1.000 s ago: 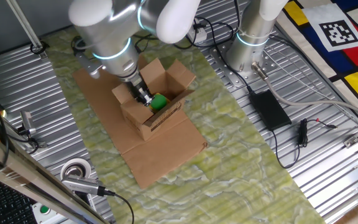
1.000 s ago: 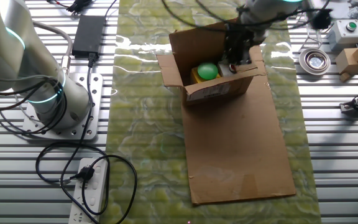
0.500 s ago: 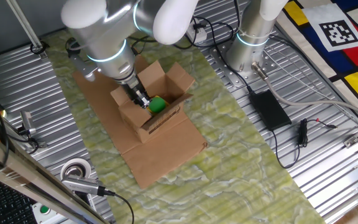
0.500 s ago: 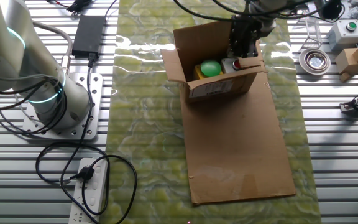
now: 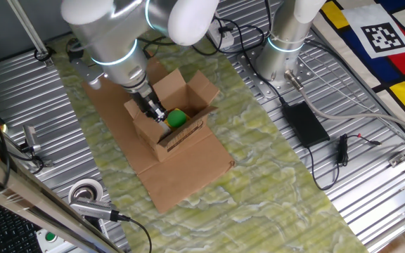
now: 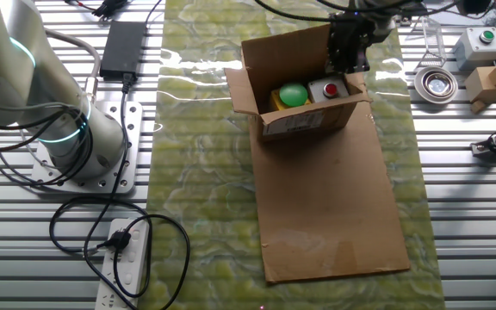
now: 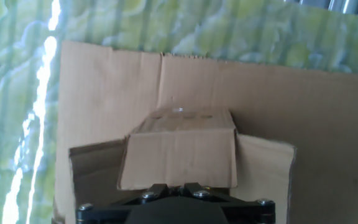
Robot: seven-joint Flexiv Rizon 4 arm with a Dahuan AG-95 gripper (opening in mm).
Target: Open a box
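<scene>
The small brown box (image 5: 183, 132) stands on the large flat cardboard sheet (image 5: 181, 176) with its top flaps spread. It also shows in the other fixed view (image 6: 304, 127), with printed text on its side. Inside lie a green ball (image 6: 294, 94) and a grey unit with a red button (image 6: 327, 88). My gripper (image 5: 153, 111) reaches down at one side flap; in the other fixed view the gripper (image 6: 349, 58) is at the box's right edge. In the hand view the gripper (image 7: 176, 186) has its fingers together at the edge of that flap (image 7: 178, 149), which stretches away from them.
My own robot base (image 6: 76, 146) stands left, with a black power adapter (image 6: 123, 43) and a power strip (image 6: 123, 267). A tape roll (image 6: 437, 83), a small carton (image 6: 486, 82) and a button box (image 6: 480, 43) sit at the right. The sheet (image 7: 303, 112) lies on a green mat (image 6: 196, 198).
My gripper has moved outward from over the box's inside to its side flap. The flap has swung out with it, uncovering the red-button unit. The box has shifted slightly the same way.
</scene>
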